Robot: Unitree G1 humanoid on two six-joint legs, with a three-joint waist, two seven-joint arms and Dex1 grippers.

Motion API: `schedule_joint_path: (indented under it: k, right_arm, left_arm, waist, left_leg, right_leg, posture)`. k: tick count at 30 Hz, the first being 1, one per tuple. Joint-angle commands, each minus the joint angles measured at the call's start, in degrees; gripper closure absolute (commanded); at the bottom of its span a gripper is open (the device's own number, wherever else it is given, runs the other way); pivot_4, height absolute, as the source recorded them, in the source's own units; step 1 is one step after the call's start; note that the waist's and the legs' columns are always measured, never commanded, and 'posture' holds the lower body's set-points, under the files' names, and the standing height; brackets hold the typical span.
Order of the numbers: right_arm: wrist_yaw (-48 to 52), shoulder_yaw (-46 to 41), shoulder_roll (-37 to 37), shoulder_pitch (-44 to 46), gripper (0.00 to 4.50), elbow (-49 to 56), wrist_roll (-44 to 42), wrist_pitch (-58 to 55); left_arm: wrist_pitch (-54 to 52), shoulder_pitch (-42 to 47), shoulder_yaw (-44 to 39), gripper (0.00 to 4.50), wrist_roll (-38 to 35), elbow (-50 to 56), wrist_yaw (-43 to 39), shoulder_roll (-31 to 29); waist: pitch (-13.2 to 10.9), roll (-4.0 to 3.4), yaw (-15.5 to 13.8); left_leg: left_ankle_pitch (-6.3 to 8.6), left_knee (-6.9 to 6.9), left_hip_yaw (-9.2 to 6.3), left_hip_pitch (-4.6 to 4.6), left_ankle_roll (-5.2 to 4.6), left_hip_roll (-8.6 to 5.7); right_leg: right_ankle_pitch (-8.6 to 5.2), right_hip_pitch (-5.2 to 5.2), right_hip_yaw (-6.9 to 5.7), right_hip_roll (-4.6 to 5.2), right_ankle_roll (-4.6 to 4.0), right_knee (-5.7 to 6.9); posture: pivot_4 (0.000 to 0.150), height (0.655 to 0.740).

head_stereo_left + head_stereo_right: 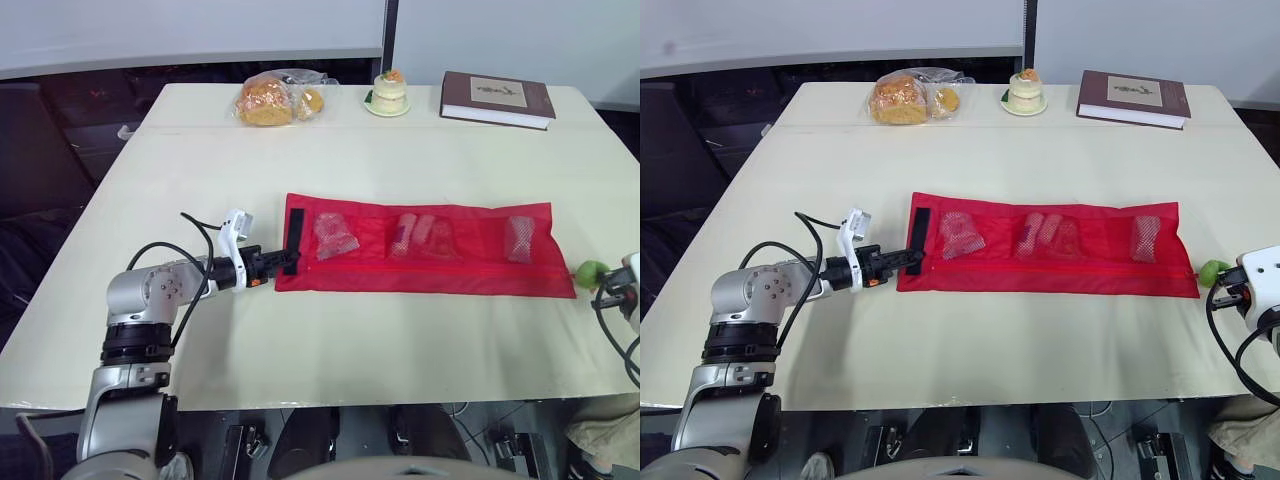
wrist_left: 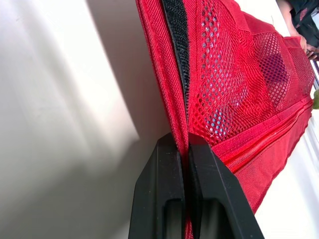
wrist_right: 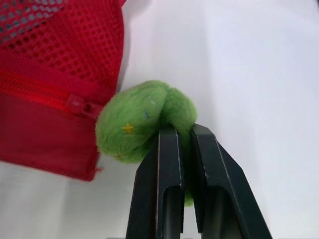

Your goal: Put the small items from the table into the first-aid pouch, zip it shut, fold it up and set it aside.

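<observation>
A red first-aid pouch (image 1: 430, 270) lies flat and unfolded across the middle of the table, small items showing through its mesh pockets (image 1: 335, 236). A black velcro strip (image 1: 294, 235) runs along its left end. My left gripper (image 1: 283, 262) is shut on the pouch's left edge (image 2: 175, 127). At the right end, a green felt ball (image 3: 139, 119) hangs from the zipper slider (image 3: 77, 105) as a pull. My right gripper (image 3: 180, 134) is shut on that green ball, which sits at the pouch's right corner (image 1: 591, 271).
At the table's far edge are a bag of bread (image 1: 272, 98), a small cake on a plate (image 1: 388, 93) and a brown book (image 1: 497, 98). Bare tabletop (image 1: 380, 340) lies in front of the pouch.
</observation>
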State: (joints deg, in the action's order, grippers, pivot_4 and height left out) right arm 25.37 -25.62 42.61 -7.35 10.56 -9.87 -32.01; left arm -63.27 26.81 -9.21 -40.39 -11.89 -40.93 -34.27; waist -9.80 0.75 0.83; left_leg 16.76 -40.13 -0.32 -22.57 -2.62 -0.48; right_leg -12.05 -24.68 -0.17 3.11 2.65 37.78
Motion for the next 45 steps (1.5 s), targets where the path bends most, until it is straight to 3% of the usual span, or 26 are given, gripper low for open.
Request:
schedule_joint_path:
  k: [1,2,9,10,13,15,20,24,34,45]
  right_arm:
    - [-0.07,-6.96,-0.01,-0.92,3.72,2.11,-2.18,-1.05]
    - [0.36,-7.89,0.15,-1.53,3.51,2.62,-2.79,-1.73]
    - [0.31,-12.95,-3.66,-4.80,0.20,10.68,-7.98,-6.13]
    - [-0.25,-13.33,-4.80,-4.98,0.09,12.10,-9.04,-7.16]
    - [-1.11,-14.03,-8.80,-4.94,0.03,16.51,-14.45,-11.80]
    - [-1.54,-14.45,-11.20,-5.39,0.00,19.65,-18.31,-15.55]
    - [-5.23,-12.86,-18.03,-5.52,0.00,24.81,-25.61,-21.70]
    - [-8.73,-11.78,-21.94,-3.17,0.00,23.55,-28.30,-23.04]
    - [-10.63,-8.32,-22.44,2.90,0.00,14.47,-29.80,-22.74]
    - [-10.43,-6.09,-25.23,4.87,0.00,10.99,-34.48,-21.69]
  left_arm:
    - [-0.30,-2.87,-2.71,4.50,2.84,-0.69,2.66,-3.60]
    - [-0.07,-3.15,-2.93,4.50,2.93,-0.59,2.69,-3.91]
    - [-0.48,-6.97,-6.34,4.50,2.46,1.62,3.38,-6.33]
    - [0.08,-7.18,-6.39,4.50,2.86,1.65,3.62,-6.45]
    - [0.10,-7.07,-6.87,4.17,2.54,2.14,3.78,-6.47]
    - [0.37,-7.14,-7.27,3.28,2.02,3.34,3.18,-6.71]
    - [16.50,-8.40,-4.76,1.65,7.31,5.30,-3.75,-9.16]
    - [25.37,-6.67,-3.44,0.06,8.41,7.70,-10.86,-10.07]
    - [31.51,-0.80,3.95,0.06,9.07,17.69,-24.26,-13.24]
    - [22.17,5.19,8.59,0.06,2.21,29.94,-31.91,-17.23]
  waist:
    - [0.00,-0.01,-0.01]
    - [0.01,-0.04,-0.03]
    - [0.05,-0.10,0.37]
    - [0.07,-0.12,0.36]
    - [0.11,-0.19,0.21]
    - [0.13,-0.23,0.11]
    - [0.16,-0.29,-0.06]
    - [0.15,-0.27,-0.53]
    - [0.10,-0.25,-1.34]
    - [0.09,-0.14,0.16]
  left_leg:
    - [0.00,0.00,0.00,0.00,0.00,0.01]
    - [0.00,0.00,0.00,0.00,0.00,0.01]
    - [0.01,0.16,0.16,0.21,0.00,0.17]
    - [0.01,0.16,0.16,0.21,0.00,0.17]
    - [0.01,0.22,0.16,0.21,0.00,0.17]
    - [0.01,0.26,0.14,0.22,0.00,0.18]
    - [0.01,0.32,0.09,0.21,0.02,0.19]
    - [0.00,0.34,0.10,0.11,0.02,0.13]
    - [0.00,0.33,0.01,0.00,0.00,0.01]
    - [0.00,0.33,0.09,0.04,-0.02,0.08]
  right_leg:
    - [0.00,0.00,0.00,0.00,0.00,0.00]
    - [0.00,0.00,-0.01,0.00,0.00,0.00]
    - [-0.02,0.00,0.10,-0.06,-0.04,-0.02]
    - [-0.03,0.00,0.10,-0.06,-0.04,-0.02]
    - [-0.05,0.00,0.10,-0.08,-0.08,-0.02]
    - [-0.05,0.00,0.10,-0.06,-0.08,-0.02]
    - [-0.07,-0.01,0.20,-0.01,-0.12,-0.04]
    - [-0.19,-0.05,0.20,0.09,-0.35,-0.12]
    - [-0.20,-0.06,0.05,-0.02,-0.35,-0.19]
    - [-0.08,-0.04,-0.03,-0.29,-0.09,-0.19]
  posture:
    - [0.150,0.7289]
    - [0.150,0.7289]
    - [0.150,0.7289]
    - [0.150,0.7289]
    - [0.150,0.7289]
    - [0.150,0.7289]
    - [0.150,0.7289]
    - [0.150,0.7289]
    - [0.150,0.7289]
    - [0.150,0.7289]
